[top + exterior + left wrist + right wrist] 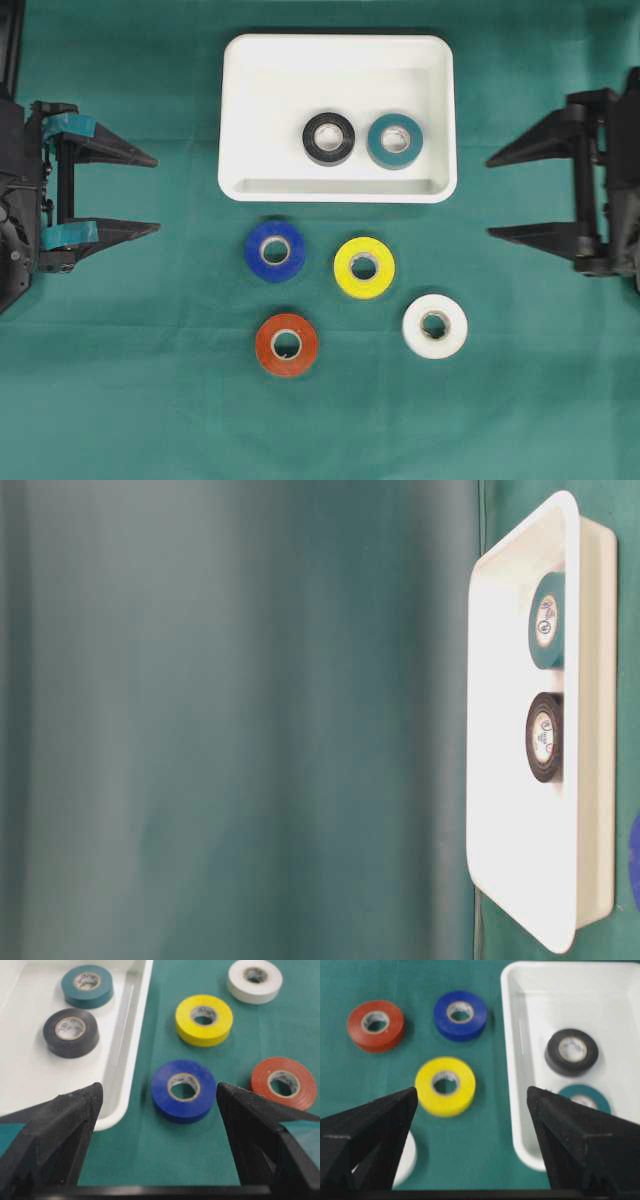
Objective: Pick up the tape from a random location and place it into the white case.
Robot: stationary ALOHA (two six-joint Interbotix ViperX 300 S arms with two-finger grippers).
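The white case point(240, 120) lies at the back centre and holds a black tape roll point(329, 138) and a teal tape roll point(395, 140). On the green cloth in front of it lie a blue roll point(275, 250), a yellow roll point(364, 267), a red roll point(286, 344) and a white roll point(435, 326). My left gripper point(155, 193) is open and empty at the far left. My right gripper point(490, 197) is open and empty at the far right. The left wrist view shows the blue roll point(183, 1090) ahead between the open jaws.
The table-level view shows the white case point(575, 730) lying flat on the table with the teal roll point(547, 620) and black roll point(545, 737) in it. Green cloth point(130, 380) covers the table around the rolls.
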